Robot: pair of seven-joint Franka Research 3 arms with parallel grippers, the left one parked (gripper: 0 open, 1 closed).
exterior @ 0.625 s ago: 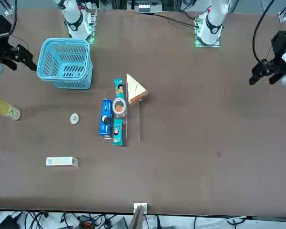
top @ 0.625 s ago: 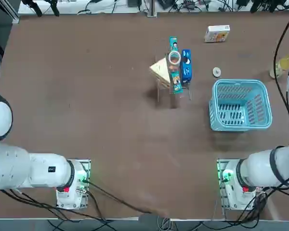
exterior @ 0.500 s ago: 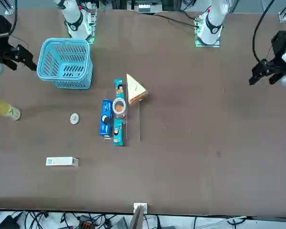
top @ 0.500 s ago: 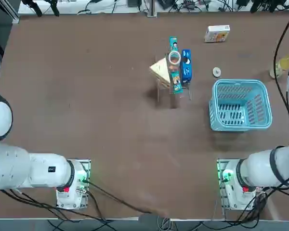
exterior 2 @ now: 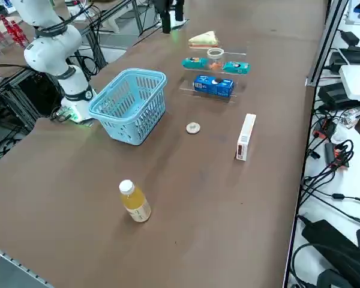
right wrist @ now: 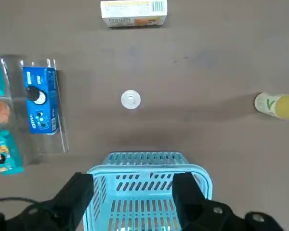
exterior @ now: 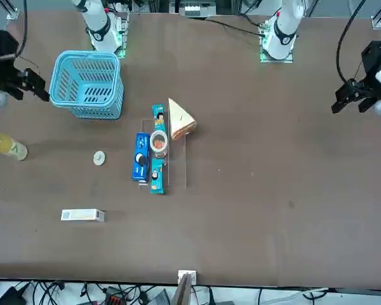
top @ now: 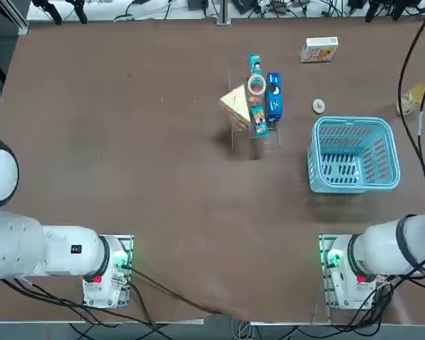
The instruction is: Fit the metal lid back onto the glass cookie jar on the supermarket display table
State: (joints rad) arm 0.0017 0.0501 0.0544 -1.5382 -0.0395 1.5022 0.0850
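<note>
Evidently your right pincer (right wrist: 134,180) hangs spread and empty near the basket (right wrist: 147,168), so pinch the probably light, stiff, slippery metal lid (right wrist: 131,99) by its rim, on the counter (right wrist: 192,57) beyond the pincer's fingertips

- I see a light blue basket (top: 355,155) with lots of little holes. It sits with its open side up.
- I see a bottle (exterior 2: 135,201) of yellow stuff. It has a white cap and a pale label, and it lies on its side.
- I see a small white box (top: 319,49) with some orange on it, well apart from the basket.
- I see a clear plastic stand (exterior: 178,171) with snacks on it.
- I see a blue box (right wrist: 41,99) on the stand, with a round black and white picture.
- I see two teal packs, one (top: 255,64) and another (top: 260,122), in a line with a gap between. The blue box is just beside them.
- I see a sandwich (exterior: 180,120) shaped like a triangle, on the other side of the teal packs from the blue box.
- I see red bottles (exterior 2: 15,31) far off in the room.
</note>
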